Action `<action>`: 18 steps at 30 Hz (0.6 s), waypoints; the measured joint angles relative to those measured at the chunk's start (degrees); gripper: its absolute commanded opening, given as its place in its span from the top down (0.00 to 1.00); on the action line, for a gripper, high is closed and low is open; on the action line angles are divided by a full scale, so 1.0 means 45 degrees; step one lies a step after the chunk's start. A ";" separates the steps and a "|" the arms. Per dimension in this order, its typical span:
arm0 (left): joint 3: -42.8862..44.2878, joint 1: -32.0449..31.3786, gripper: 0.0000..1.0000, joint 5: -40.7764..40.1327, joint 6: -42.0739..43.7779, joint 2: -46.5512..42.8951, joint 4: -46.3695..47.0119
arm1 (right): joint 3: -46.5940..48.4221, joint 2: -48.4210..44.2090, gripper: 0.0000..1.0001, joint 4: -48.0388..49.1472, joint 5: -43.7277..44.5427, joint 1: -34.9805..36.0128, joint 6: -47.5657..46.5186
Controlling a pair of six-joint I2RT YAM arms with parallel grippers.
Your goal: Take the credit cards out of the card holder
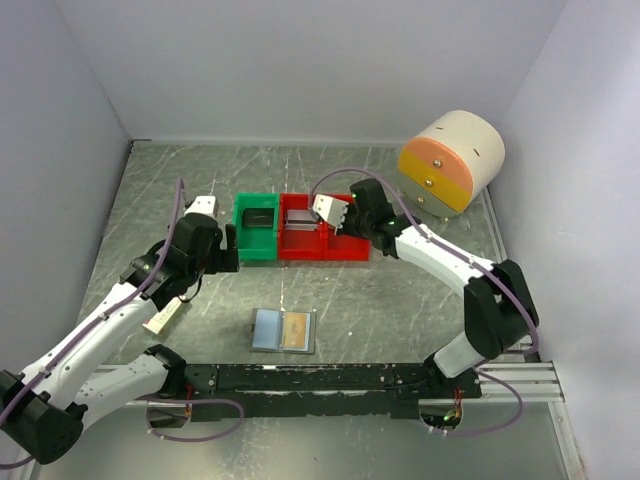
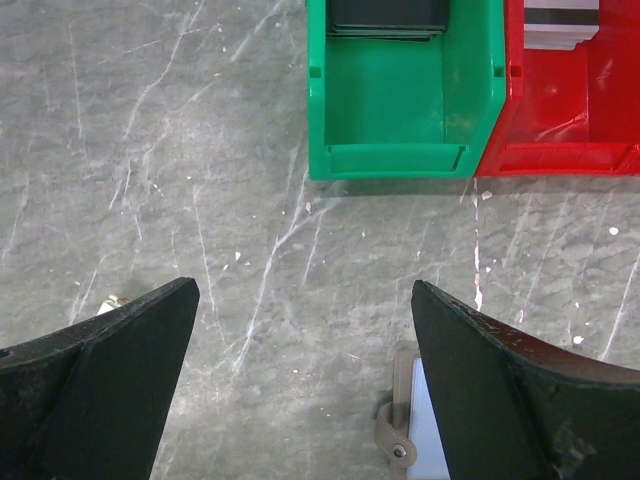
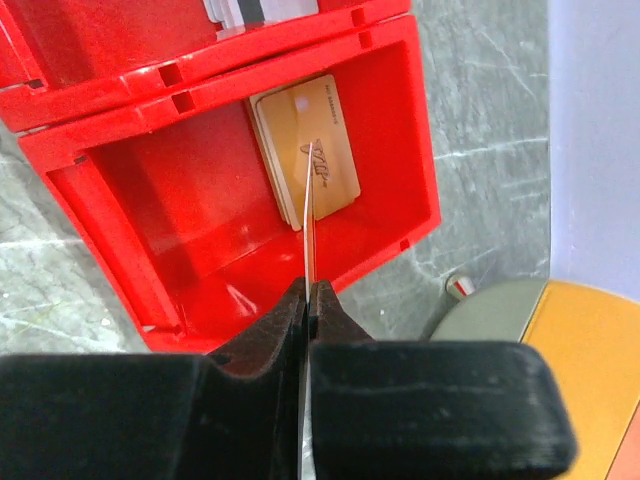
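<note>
Card holder: lying open and flat (image 1: 283,331) on the grey marbled table (image 1: 400,300), near the arm bases, well apart from the bins. Its left panel is showing pale blue.
Card left in holder: one orange-tan credit card (image 1: 296,330) is sitting on the right panel.
Held card: I am pinching a thin card (image 3: 310,200), seen edge-on, so its face is hidden from me.
Right gripper: my fingers are closing tight (image 3: 310,295) on that card, hanging over the outer red bin (image 3: 130,230).
Cards already out: a small stack of orange-tan credit cards (image 3: 305,150) is resting in that bin, against its far wall.
Middle red bin: standing just beside it (image 1: 298,235), holding grey-and-white cards whose kind I cannot tell.
Green bin: touching the red row on the left (image 2: 395,100), with dark flat cards (image 2: 388,15) at its far end.
Left gripper: my fingers are standing wide (image 2: 303,290), gripping nothing, hovering over bare table in front of the green bin.
Small white-and-red box: lying beside my left arm (image 1: 165,316).
Drum: a cream cylinder with an orange-and-yellow face (image 1: 452,160) is sitting at the far right corner.
</note>
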 measured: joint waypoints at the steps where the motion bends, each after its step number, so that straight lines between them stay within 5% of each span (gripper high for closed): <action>1: 0.0000 0.0005 0.00 -0.0049 -0.0029 -0.0053 -0.0010 | 0.0068 0.0219 1.00 0.0063 0.0039 0.0049 -0.0102; 18: 0.0000 0.0073 0.00 -0.0646 -0.0321 -0.0913 -0.0015 | 0.0821 0.2074 1.00 0.1418 0.0826 0.0355 -0.0597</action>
